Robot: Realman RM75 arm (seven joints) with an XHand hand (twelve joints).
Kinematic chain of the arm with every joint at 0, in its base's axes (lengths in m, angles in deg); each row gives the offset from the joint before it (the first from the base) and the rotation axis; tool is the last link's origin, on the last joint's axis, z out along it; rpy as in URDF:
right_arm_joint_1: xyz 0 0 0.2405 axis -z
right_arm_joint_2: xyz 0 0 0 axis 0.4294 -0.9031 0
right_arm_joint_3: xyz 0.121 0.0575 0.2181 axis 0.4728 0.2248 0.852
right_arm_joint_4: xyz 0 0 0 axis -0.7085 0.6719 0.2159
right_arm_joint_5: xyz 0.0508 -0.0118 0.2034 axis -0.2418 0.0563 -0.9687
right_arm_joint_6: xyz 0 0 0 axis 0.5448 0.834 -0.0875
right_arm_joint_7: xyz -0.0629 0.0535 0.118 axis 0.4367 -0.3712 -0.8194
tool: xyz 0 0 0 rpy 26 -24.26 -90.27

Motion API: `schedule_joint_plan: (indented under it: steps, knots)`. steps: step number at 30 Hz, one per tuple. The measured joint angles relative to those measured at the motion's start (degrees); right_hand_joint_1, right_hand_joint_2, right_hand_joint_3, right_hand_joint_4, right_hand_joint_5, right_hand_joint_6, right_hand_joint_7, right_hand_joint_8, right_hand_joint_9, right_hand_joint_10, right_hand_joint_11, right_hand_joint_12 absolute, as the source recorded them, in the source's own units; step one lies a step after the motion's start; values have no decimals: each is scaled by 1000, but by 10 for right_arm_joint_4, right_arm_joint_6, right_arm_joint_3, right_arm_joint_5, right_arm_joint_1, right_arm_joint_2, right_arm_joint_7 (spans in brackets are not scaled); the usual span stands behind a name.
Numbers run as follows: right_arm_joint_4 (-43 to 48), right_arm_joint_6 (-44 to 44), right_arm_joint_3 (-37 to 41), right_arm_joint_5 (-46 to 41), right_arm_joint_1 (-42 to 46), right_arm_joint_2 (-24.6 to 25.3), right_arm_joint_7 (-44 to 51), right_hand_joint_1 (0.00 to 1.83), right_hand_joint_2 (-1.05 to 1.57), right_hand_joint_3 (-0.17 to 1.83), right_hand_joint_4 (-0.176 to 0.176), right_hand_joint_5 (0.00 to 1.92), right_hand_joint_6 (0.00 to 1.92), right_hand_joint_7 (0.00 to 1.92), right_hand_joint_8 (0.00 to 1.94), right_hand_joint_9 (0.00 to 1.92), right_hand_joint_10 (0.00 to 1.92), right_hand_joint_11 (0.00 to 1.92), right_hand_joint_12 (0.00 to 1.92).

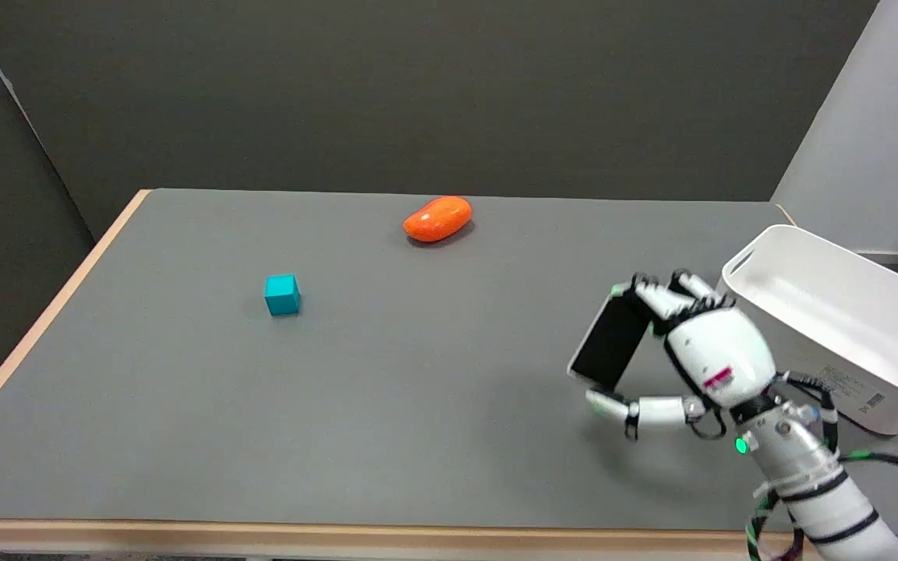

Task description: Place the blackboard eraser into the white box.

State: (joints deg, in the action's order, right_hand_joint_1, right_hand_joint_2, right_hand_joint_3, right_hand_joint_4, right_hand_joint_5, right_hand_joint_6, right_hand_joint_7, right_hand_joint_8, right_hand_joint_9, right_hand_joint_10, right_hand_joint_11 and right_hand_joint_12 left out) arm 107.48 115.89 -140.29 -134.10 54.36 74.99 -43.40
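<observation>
1. Fingers [655, 300] wrap the eraser's top edge while the thumb props it from below, so the right hand [718, 351] has the eraser [611, 341] firmly pinched and tilted above the table [184, 405].
2. Head view: the box [831, 312] sits at three o'clock of the hand, near it, and shows nothing inside.
3. Pick-up looks done; carry and drop remain.
4. Cube [282, 295] at nine o'clock, orange lump [438, 218] at eleven, both well apart.
</observation>
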Motion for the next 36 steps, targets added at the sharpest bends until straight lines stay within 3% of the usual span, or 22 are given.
schedule_joint_plan:
  steps: [14, 25, 36]
  knots:
    - [1, 16, 121, -39, -69, 3, 36, 1178, 1145, 289, -176, 651, 1492, 710, 1528, 841, 1475, 292, 1437]
    - [-55, -60, 223, -178, -89, -6, 81, 1175, 1135, 317, -176, 649, 1505, 706, 1542, 841, 1505, 305, 1441]
    - [-101, -72, 278, -291, -42, 11, 105, 1174, 1126, 334, -176, 652, 1508, 707, 1543, 840, 1508, 323, 1465]
